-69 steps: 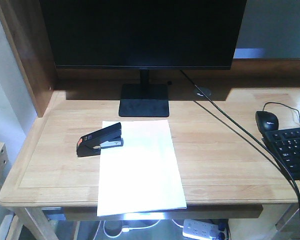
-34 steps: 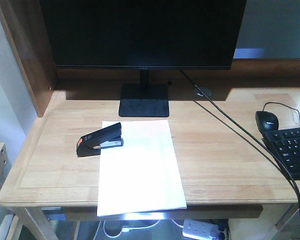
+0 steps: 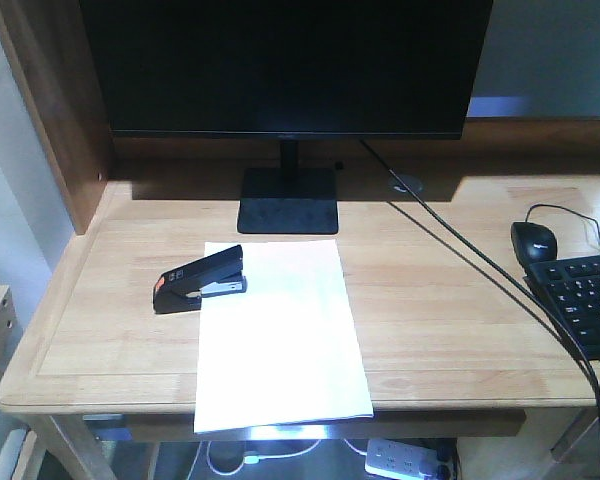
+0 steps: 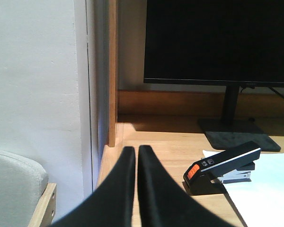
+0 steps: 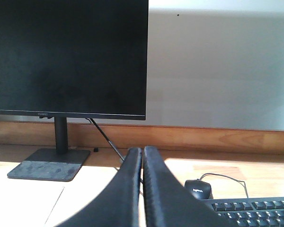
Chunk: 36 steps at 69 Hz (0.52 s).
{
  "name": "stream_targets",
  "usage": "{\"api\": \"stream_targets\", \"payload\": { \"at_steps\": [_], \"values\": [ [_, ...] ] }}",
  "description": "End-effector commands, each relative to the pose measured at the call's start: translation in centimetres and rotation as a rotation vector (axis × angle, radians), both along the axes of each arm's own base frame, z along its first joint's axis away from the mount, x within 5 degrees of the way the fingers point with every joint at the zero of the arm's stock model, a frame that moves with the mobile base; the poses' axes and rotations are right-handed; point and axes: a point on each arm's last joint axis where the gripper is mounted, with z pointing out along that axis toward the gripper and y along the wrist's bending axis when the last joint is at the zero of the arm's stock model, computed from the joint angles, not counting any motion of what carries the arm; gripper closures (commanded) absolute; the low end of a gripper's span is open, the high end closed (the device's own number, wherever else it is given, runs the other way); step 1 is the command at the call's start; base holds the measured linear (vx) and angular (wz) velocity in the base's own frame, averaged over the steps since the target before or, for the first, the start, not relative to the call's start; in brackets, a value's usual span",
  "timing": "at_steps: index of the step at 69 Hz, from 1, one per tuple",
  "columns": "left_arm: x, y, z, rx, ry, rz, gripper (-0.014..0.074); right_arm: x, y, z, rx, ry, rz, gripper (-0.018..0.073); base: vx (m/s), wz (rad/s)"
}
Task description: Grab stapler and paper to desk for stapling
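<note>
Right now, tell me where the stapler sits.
In the front view the stapler lies left of centre on the desk, its front end over the paper's top-left corner.

Stapler [image 3: 200, 280]: black, orange-red patch at its left end, silver metal inner parts showing along the underside; closed, lying at a slight diagonal with its right end raised toward the back and resting on the top-left corner of the paper [image 3: 278, 330], its left end on bare wood. Paper: thin white rectangular stack, lying flat lengthwise front to back, its near edge overhanging the front rim. Desk [image 3: 450, 300]: light wood, visible grain, raised rim, rounded front corners; stapler and paper sit left of centre.
</note>
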Motion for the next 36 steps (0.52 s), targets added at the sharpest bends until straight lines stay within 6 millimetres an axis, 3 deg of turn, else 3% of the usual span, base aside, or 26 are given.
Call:
{"api": "stream_targets", "payload": {
  "at_steps": [1, 36],
  "values": [
    [-0.09, 0.02, 0.39, -0.004, -0.08, 0.004, 0.0603, -0.15, 0.03, 0.52, -0.01, -0.075, 0.0, 0.0569, 0.0, 0.0],
    [-0.09, 0.02, 0.39, -0.004, -0.08, 0.004, 0.0603, -0.15, 0.03, 0.52, -0.01, -0.075, 0.0, 0.0569, 0.0, 0.0]
  ]
}}
